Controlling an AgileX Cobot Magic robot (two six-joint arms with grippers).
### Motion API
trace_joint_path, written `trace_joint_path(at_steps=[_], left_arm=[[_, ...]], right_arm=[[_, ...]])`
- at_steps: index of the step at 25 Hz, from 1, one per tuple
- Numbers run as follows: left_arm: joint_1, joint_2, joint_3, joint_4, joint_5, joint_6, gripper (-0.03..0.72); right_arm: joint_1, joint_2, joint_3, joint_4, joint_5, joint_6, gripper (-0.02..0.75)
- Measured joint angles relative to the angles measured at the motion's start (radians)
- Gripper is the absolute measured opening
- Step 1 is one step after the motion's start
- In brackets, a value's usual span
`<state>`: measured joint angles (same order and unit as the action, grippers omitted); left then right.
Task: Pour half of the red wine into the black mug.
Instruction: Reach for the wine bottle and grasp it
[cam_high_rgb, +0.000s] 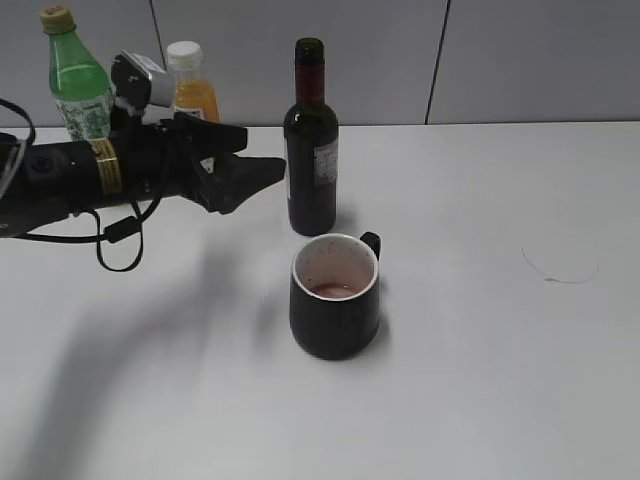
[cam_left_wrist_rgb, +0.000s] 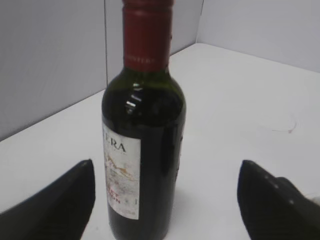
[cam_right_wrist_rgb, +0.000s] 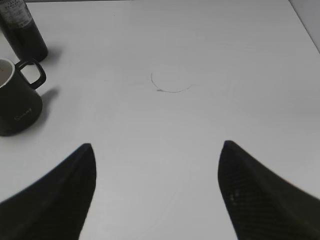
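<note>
In the exterior view the red wine (cam_high_rgb: 311, 150) stands upright and uncapped on the white worktop (cam_high_rgb: 480, 330), just behind the black mug (cam_high_rgb: 335, 297). A shallow pool of pinkish-red liquid lies in the bottom of the mug, so some pouring looks done; whether it is half the bottle cannot be read through the dark glass. The left pincer (cam_high_rgb: 262, 166) hovers spread just left of the bottle, holding nothing. A green bottle (cam_high_rgb: 77, 80) and an orange juice bottle (cam_high_rgb: 193, 88) crowd the back left corner behind that arm, close to the wall; the right side of the worktop offers wide room

In the left wrist view the wine bottle (cam_left_wrist_rgb: 143, 145) stands left of centre between the two widely parted fingertips (cam_left_wrist_rgb: 60, 205), with a clear gap only on the right and the wall near behind

In the right wrist view the right pincer (cam_right_wrist_rgb: 156, 192) is wide open and empty over bare worktop, the mug (cam_right_wrist_rgb: 17, 97) and bottle (cam_right_wrist_rgb: 22, 30) well apart at far left
</note>
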<state>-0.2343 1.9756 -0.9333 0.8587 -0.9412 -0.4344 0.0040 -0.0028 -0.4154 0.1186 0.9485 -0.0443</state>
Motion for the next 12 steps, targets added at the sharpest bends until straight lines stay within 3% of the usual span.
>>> trace_joint_path(at_steps=[6,12], left_arm=[[-0.001,0.137,-0.152,0.020,0.009,-0.002,0.692],[-0.010,0.202,-0.228,0.020,-0.021,-0.002,0.692]], right_arm=[[0.000,0.000,0.000,0.000,0.000,0.001,0.574],[0.000,0.000,0.000,0.000,0.000,0.001,0.574]])
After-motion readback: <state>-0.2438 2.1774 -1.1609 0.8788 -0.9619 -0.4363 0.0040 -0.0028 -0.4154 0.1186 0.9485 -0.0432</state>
